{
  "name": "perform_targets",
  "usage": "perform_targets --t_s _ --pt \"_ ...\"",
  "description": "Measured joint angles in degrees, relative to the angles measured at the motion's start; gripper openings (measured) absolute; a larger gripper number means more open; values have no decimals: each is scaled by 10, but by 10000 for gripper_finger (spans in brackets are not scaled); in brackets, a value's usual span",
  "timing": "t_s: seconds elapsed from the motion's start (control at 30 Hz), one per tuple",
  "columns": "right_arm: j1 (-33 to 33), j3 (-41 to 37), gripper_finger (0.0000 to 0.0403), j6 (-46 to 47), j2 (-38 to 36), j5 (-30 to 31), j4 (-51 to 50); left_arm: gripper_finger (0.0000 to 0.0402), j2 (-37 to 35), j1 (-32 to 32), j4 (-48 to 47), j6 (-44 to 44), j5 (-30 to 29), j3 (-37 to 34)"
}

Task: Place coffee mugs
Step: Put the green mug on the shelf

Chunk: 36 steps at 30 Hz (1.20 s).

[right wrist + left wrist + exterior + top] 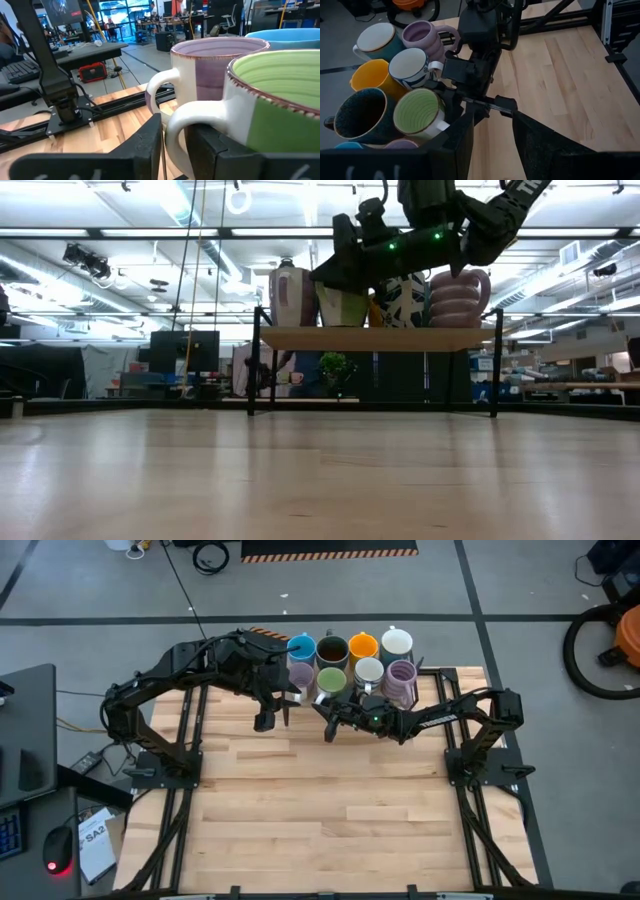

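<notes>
Eight coffee mugs stand close together, bases down, on a raised wooden shelf (pixel 300 338) at the table's far edge. The back row holds blue (pixel 302 646), dark brown (pixel 332 648), orange (pixel 362 644) and white (pixel 397 641). The front row holds lilac (pixel 301 675), green (pixel 331 680), white (pixel 368 671) and lilac (pixel 401 683). My right gripper (pixel 328 705) reaches level at the green mug (pixel 280 95) from the right and is shut on its handle. My left gripper (pixel 275 712) hangs open just left of it, above the table, with nothing between its fingers (pixel 540 145). My right gripper has the green mug's white handle loop (pixel 175 125) between its two fingers (pixel 150 145), one on each side of the loop. The fingers come level from the table's right side. The mug stands upright on the shelf beside the lilac mug (pixel 210 75).
The shelf's black legs (pixel 252 370) stand on the table's far part. Black frame rails (pixel 185 730) run along both table sides under the arms. The wooden top (pixel 330 810) lies bare toward the near edge. A desk with a mouse (pixel 58 850) stands off the left side.
</notes>
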Motion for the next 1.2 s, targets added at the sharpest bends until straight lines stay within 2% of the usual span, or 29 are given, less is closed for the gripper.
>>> perform_targets --t_s 0.53,0.87,1.2 --pt "-3 0 104 -14 0 -12 -6 142 0 0 0 -9 0 0" --pt "-2 0 149 -14 0 -14 -13 142 0 -1 0 -12 0 0" --pt "12 0 152 -25 0 35 -17 142 0 -1 0 -12 0 0"
